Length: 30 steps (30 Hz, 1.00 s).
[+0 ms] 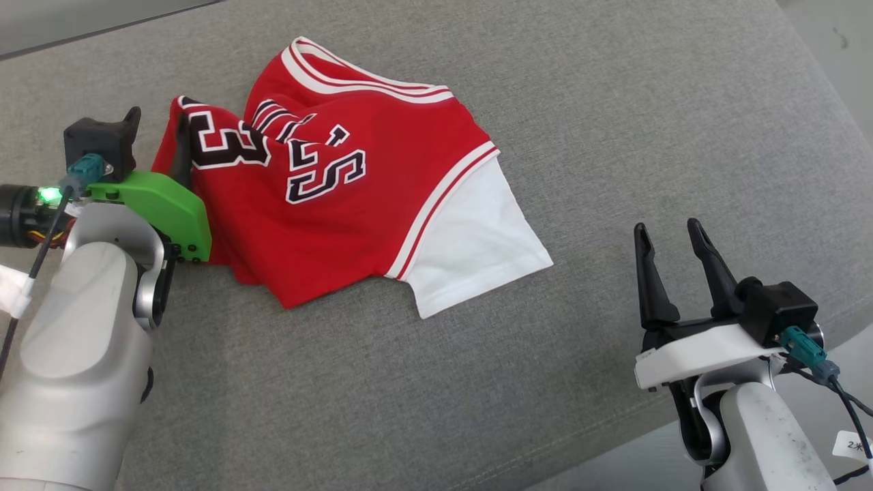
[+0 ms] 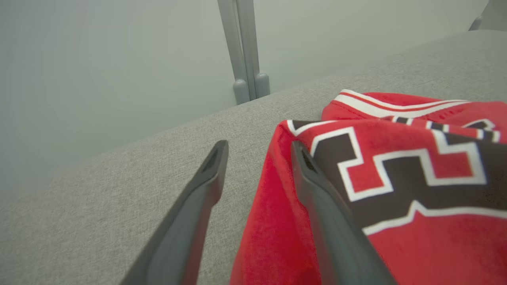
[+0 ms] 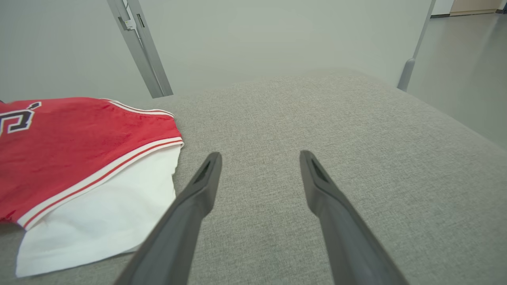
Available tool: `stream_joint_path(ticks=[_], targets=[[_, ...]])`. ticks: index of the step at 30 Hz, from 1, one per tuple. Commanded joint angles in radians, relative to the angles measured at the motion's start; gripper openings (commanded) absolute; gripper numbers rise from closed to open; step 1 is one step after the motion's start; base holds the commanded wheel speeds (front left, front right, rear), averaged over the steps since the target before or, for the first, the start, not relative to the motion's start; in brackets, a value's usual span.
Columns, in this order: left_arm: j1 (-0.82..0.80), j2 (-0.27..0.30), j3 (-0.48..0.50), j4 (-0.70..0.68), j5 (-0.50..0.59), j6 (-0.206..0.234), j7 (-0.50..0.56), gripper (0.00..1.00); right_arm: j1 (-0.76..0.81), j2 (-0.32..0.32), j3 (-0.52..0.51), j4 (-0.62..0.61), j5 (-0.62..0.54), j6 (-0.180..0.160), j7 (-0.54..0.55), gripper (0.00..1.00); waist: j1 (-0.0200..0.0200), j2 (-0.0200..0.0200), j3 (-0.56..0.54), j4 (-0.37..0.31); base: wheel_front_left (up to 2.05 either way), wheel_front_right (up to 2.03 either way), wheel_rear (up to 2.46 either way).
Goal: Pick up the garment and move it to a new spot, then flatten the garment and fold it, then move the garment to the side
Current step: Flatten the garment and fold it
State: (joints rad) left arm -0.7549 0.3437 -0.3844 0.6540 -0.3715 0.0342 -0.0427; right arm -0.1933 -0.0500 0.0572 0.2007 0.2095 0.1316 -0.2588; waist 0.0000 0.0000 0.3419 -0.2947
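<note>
Crumpled red jersey (image 1: 341, 204) far-left on grey cushion (image 1: 614, 136), splayed left gripper (image 2: 258, 145) astride its edge, splayed right gripper (image 1: 668, 226) over bare near-right expanse.

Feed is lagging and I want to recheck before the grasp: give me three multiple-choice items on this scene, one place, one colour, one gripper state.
1. Where is the left gripper? A. At the jersey's left edge. B. At its right edge. C. Far from it.
2. What colour is the protruding sleeve? A. Black. B. White. C. Green.
3. The right gripper is: A. Shut on cloth. B. Open, empty. C. Shut, empty.
Answers: A, it straddles the red edge; B, it shows plain white; B, its jaws stand apart over grey surface.
</note>
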Motion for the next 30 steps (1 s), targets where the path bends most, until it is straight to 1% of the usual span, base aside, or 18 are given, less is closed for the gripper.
stream_joint_path(ticks=[1, 5, 8, 14, 16, 19, 23, 25, 27, 30], targets=[[0.005, -0.006, 0.006, 0.013, -0.016, -0.007, -0.016, 1.00, -0.012, -0.001, 0.001, 0.002, -0.005, -0.002, -0.006, 1.00, 0.0000, 0.0000, -0.011, 0.025, 0.00, 0.00, 0.00], [0.061, -0.034, 0.013, 0.012, -0.044, -0.010, -0.054, 1.00, -0.003, -0.002, -0.010, 0.002, -0.016, -0.002, -0.006, 1.00, 0.0000, 0.0000, -0.038, 0.070, 0.00, 0.00, 0.00], [0.113, -0.046, 0.028, -0.015, -0.073, 0.002, -0.069, 1.00, 0.007, -0.001, -0.015, 0.001, -0.024, -0.002, -0.006, 1.00, 0.0000, 0.0000, -0.062, 0.102, 0.00, 0.00, 0.00], [0.248, -0.068, 0.050, -0.109, -0.133, 0.029, -0.046, 1.00, 0.023, -0.001, -0.011, 0.000, -0.022, -0.002, 0.005, 1.00, 0.0000, 0.0000, -0.098, 0.141, 0.00, 0.00, 0.00], [0.279, -0.069, 0.055, -0.132, -0.154, 0.031, -0.025, 1.00, 0.022, -0.001, -0.006, -0.003, -0.019, -0.002, 0.007, 1.00, 0.0000, 0.0000, -0.097, 0.143, 0.00, 0.00, 0.00], [0.297, -0.062, 0.038, -0.156, -0.155, 0.024, 0.014, 1.00, 0.021, -0.002, -0.001, -0.006, -0.009, -0.002, 0.007, 1.00, 0.0000, 0.0000, -0.088, 0.136, 0.00, 0.00, 0.00], [0.296, -0.049, 0.042, -0.147, -0.169, 0.032, 0.060, 1.00, 0.021, -0.001, 0.000, -0.012, -0.005, -0.002, 0.008, 1.00, 0.0000, 0.0000, -0.068, 0.113, 0.00, 0.00, 0.00], [0.290, -0.047, 0.043, -0.137, -0.179, 0.023, 0.079, 1.00, 0.018, -0.001, -0.002, -0.013, -0.004, -0.002, 0.008, 1.00, 0.0000, 0.0000, -0.058, 0.100, 0.00, 0.00, 0.00], [0.278, -0.037, 0.037, -0.123, -0.174, 0.024, 0.099, 1.00, 0.015, -0.001, -0.003, -0.014, -0.001, -0.002, 0.006, 1.00, 0.0000, 0.0000, -0.050, 0.087, 0.00, 0.00, 0.00], [0.261, -0.040, 0.042, -0.112, -0.190, 0.017, 0.111, 1.00, 0.011, -0.001, -0.004, -0.014, 0.001, -0.002, 0.004, 1.00, 0.0000, 0.0000, -0.039, 0.075, 0.00, 0.00, 0.00]])
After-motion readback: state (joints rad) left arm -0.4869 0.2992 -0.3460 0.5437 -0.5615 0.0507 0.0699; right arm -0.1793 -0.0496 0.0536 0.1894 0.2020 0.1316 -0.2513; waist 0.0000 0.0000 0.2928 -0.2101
